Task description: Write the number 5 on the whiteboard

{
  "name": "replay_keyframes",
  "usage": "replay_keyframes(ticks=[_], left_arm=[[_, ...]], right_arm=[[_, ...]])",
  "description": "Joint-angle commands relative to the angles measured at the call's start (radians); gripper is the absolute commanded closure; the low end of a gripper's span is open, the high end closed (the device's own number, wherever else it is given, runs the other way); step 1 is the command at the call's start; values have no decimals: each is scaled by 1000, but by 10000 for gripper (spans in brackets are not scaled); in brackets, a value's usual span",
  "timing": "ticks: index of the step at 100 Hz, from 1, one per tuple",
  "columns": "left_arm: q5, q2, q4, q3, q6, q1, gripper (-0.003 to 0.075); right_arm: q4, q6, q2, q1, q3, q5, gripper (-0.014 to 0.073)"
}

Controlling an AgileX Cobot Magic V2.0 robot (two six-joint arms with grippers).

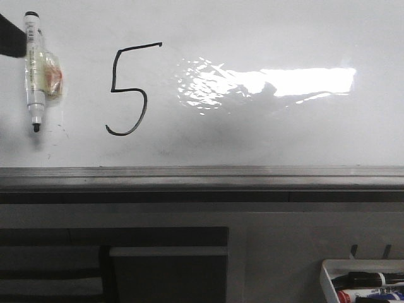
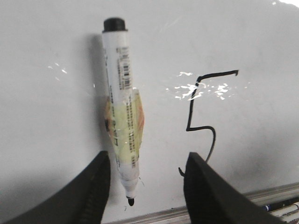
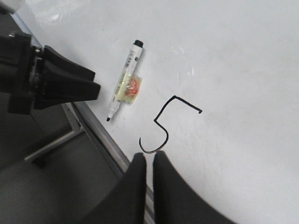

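Note:
The whiteboard is glossy white with a bright glare. A black number 5 is drawn on its left part. It also shows in the left wrist view and the right wrist view. A white marker with a black cap end and a patch of tape lies loose on the board, left of the 5, tip towards the grey edge. My left gripper is open above the marker, its jaws either side of the tip and not touching it. My right gripper is shut and empty, over the board's edge near the 5.
A grey metal edge strip runs along the board's near side. A small white tray with several markers stands at the front right. One of the left gripper's black fingers shows in the right wrist view, beside the marker.

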Motion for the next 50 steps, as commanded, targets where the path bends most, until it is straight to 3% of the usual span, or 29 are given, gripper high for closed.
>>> replay_keyframes(ticks=[1,14,33,50], left_arm=[[-26,-96,41,-35,-5,3,470],[-28,-255,103,-21,-5,3,738],[-48,-461,240,61,-3,3,741],[-63,-613,271,191,-3,3,741]], right_arm=[[-5,-10,-87,-7,54,-156,652],[-5,-10,-236,-7,256,-322,652],[-5,-10,-527,-7,590,-568,653],[-7,-10,-773,-7,823,-625,654]])
